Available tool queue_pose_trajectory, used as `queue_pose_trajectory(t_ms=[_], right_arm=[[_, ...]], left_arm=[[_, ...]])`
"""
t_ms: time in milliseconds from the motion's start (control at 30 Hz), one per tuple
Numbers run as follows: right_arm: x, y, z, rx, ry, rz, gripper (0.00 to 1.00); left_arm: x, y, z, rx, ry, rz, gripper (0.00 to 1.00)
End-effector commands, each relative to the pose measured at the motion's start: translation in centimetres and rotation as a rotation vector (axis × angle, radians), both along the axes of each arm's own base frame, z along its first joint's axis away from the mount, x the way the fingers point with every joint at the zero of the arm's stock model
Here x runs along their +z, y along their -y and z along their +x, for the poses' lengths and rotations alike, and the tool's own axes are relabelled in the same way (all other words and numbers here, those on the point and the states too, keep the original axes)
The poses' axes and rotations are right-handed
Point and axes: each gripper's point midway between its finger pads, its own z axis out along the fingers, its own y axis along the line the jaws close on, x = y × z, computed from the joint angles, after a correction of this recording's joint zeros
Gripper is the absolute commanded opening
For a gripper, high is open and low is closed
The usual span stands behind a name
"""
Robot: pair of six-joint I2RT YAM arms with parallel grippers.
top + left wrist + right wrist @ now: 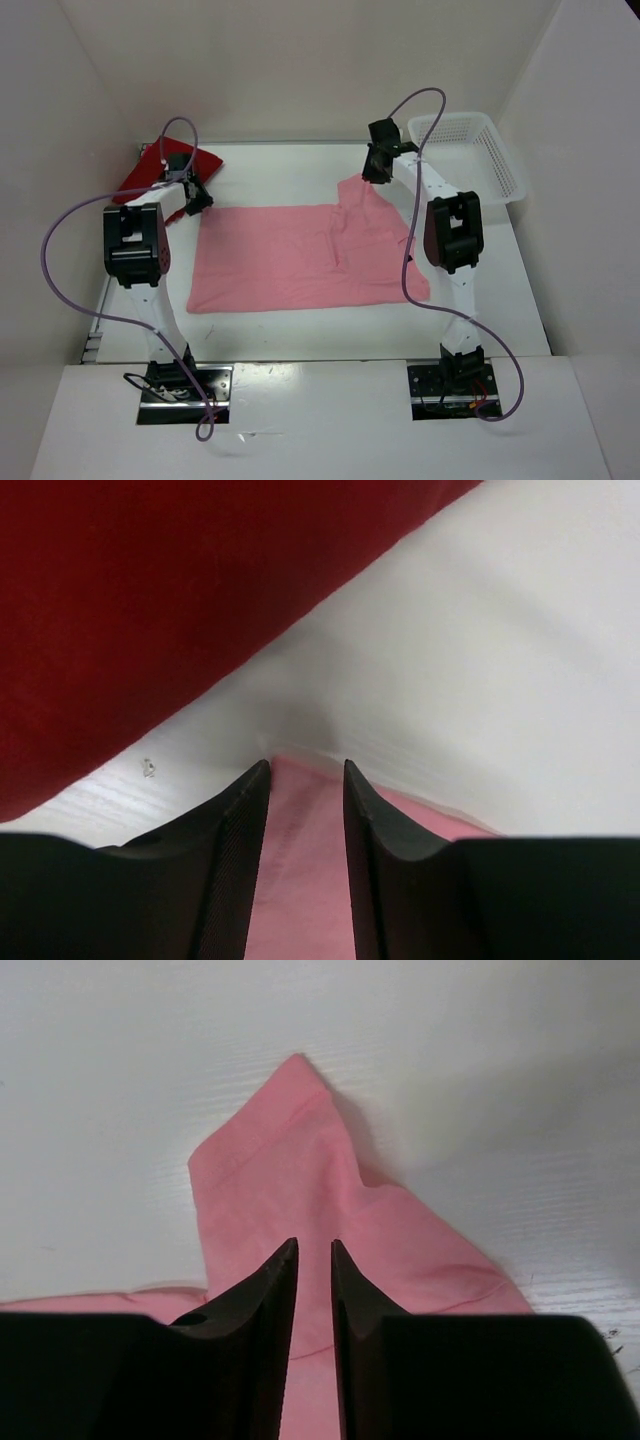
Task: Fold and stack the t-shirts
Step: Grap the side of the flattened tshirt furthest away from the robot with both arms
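Note:
A light pink t-shirt (290, 260) lies spread flat in the middle of the table, one sleeve pointing to the far right. A dark red t-shirt (140, 180) is folded at the far left. My left gripper (197, 197) hovers over the pink shirt's far left corner, jaws partly open, with pink cloth (300, 880) showing in the gap and the red shirt (150, 600) just beyond. My right gripper (372, 172) sits low over the sleeve (280, 1170). Its jaws stand a narrow gap apart, and the sleeve tip lies on the table past them.
A white mesh basket (495, 150) stands at the far right corner. White walls close in the table on the left, back and right. The arm bases are bolted at the near edge.

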Motion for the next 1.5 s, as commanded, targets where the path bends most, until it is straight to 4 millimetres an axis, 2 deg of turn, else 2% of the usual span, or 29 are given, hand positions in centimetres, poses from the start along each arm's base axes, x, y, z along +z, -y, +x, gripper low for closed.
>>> queue_pose_trajectory(t_ms=[0,67,100,200,233,267,300,333,367,400,433,467,500,533,567,600,700,900,933,1000,1067,1100,1133,1267,1300,1333,1400,1433,1467], right_arm=[[5.3,-0.4,2.1,0.002,0.129,0.043,0.24],[4.9,-0.5,2.4,0.002,0.123,0.041,0.30],[5.4,0.1,2.8,-0.009,0.135,0.043,0.35],[3.6,0.5,3.5,-0.018,0.101,0.034,0.41],[4.5,1.0,4.5,-0.035,0.125,0.032,0.44],[2.3,1.1,4.9,-0.048,0.091,0.022,0.46],[3.2,1.7,5.6,-0.060,0.098,0.024,0.46],[2.7,1.6,5.9,-0.060,0.091,0.022,0.46],[0.6,1.4,6.1,-0.054,0.058,0.020,0.46],[0.2,1.3,6.4,-0.054,0.054,0.019,0.46],[1.1,1.2,6.9,-0.054,0.068,0.023,0.46],[-1.1,1.0,6.9,-0.048,0.032,0.021,0.46],[0.2,0.9,7.7,-0.048,0.064,0.029,0.46],[-0.5,0.9,7.5,-0.048,0.040,0.023,0.46],[-2.5,0.6,7.4,-0.027,0.007,0.023,0.46],[-1.8,0.4,7.8,-0.021,0.025,0.034,0.46],[-2.7,-0.3,7.5,0.006,0.004,0.062,0.46],[-4.2,-0.8,5.6,0.024,-0.087,0.085,0.46],[-3.0,-1.1,5.7,0.035,-0.066,0.101,0.44],[-2.5,-1.4,5.3,0.040,-0.073,0.126,0.38],[-2.7,-1.3,4.8,0.038,-0.097,0.121,0.36],[-2.2,-1.1,4.9,0.031,-0.086,0.114,0.36],[-2.6,-0.5,4.9,0.032,-0.094,0.104,0.36],[-2.7,-0.4,4.7,0.042,-0.109,0.127,0.06],[-2.0,-0.6,4.7,0.049,-0.100,0.137,0.04],[0.5,-0.7,5.1,0.054,-0.046,0.147,0.04],[4.0,-0.9,5.9,0.060,0.038,0.162,0.02],[6.8,-0.8,5.8,0.064,0.083,0.170,0.02],[8.2,-0.9,6.0,0.066,0.114,0.175,0.02]], left_arm=[[-0.3,-0.2,0.7,-0.018,-0.005,0.015,0.41],[-0.3,-0.2,0.9,-0.018,-0.008,0.015,0.37],[-0.8,-0.2,0.8,-0.018,-0.018,0.014,0.32],[-0.5,-0.1,1.0,-0.024,-0.015,0.007,0.22],[-0.5,-0.1,1.0,-0.024,-0.015,0.007,0.17],[-0.3,0.0,0.9,-0.024,-0.008,0.008,0.10],[0.3,0.1,1.3,-0.030,0.016,0.002,0.08],[0.3,0.1,1.0,-0.030,0.018,0.003,0.06],[1.2,0.1,1.2,-0.030,0.036,0.005,0.02],[1.6,0.1,1.2,-0.023,0.049,0.001,0.00],[1.7,0.2,1.0,-0.023,0.050,0.001,0.00],[2.8,0.1,1.3,-0.023,0.078,0.005,0.00],[3.3,0.1,1.4,-0.023,0.087,0.006,0.00],[3.4,0.2,1.2,-0.023,0.088,0.006,0.00],[4.0,0.1,1.2,-0.023,0.100,0.007,0.00],[4.0,0.1,1.2,-0.023,0.100,0.007,0.00],[4.2,0.2,1.1,-0.023,0.109,0.009,0.00],[4.4,0.4,0.9,-0.023,0.113,-0.004,0.00],[4.4,0.4,0.9,-0.023,0.113,-0.004,0.00],[4.4,0.4,0.9,-0.023,0.113,-0.004,0.00],[4.4,0.4,0.9,-0.023,0.113,-0.004,0.00],[4.4,0.5,1.0,-0.029,0.113,-0.011,0.00],[4.0,0.6,0.7,-0.022,0.105,-0.018,0.00],[4.5,0.6,0.8,-0.022,0.114,-0.017,0.00],[4.5,0.6,0.8,-0.022,0.115,-0.017,0.00],[4.5,0.8,0.8,-0.028,0.115,-0.024,0.00],[4.5,0.8,0.8,-0.028,0.115,-0.024,0.00],[4.5,0.8,0.8,-0.028,0.115,-0.024,0.00],[5.1,0.8,0.8,-0.021,0.129,-0.028,0.00]])
